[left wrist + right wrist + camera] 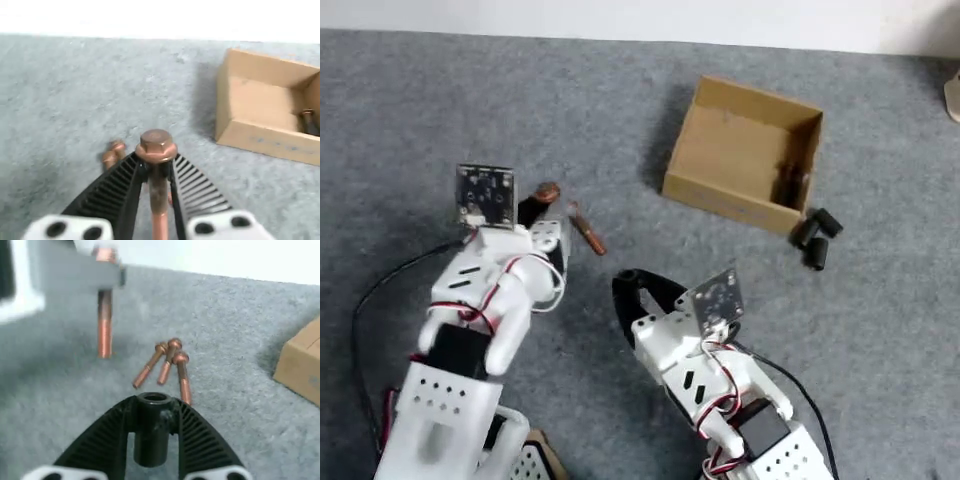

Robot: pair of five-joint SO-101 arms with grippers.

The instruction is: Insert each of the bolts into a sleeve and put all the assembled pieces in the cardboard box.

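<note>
Insertion step in hand. The left gripper (157,160) grasps a bolt (156,145), head up, above the surface (880,330); the right gripper (152,407) grasps a sleeve (151,437), bore upward. Next, the bolt tip likely needs aligning over that bore.

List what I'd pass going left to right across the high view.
left gripper holding a bolt → loose bolts → right gripper holding a sleeve → cardboard box → loose sleeves

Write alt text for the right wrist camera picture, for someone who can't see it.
The right gripper grips a black sleeve upright, its hole facing up. Beyond it three loose bolts lie on grey carpet, and the left gripper holds another bolt pointing down.
</note>
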